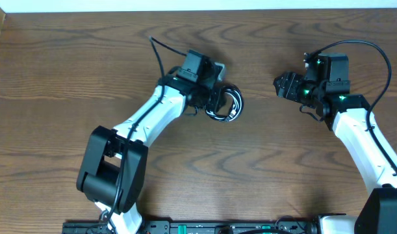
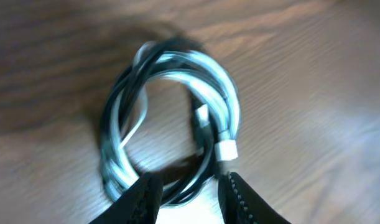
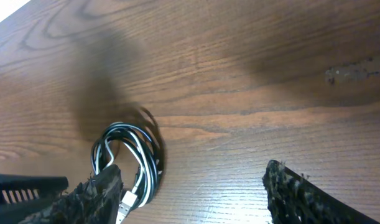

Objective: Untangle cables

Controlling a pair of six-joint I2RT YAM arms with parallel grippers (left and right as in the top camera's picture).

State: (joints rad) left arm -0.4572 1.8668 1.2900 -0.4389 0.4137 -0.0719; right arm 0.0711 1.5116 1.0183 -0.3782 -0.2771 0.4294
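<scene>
Shows cables (image 1: 227, 104), black and white, wound in one coil on the wooden counter (image 1: 263, 169). Sets the left end effector (image 1: 211, 101) over the coil's left edge, white arm (image 1: 149, 117) reaching from lower left. Places the right end effector (image 1: 284, 86) well apart to the right, facing the coil.

Cables (image 1: 237, 103) lie in one coil on the table (image 1: 263, 175), toward the far side, a bit right of the middle. Left gripper (image 2: 191, 186) sits at the coil's left edge, its parted fingers above the strands, and the left arm (image 1: 146, 123) runs back from there to the near-left table edge. Right gripper (image 3: 193, 177) is well to the right of the coil, apart from it, its spread fingers facing the coil across bare table.
</scene>
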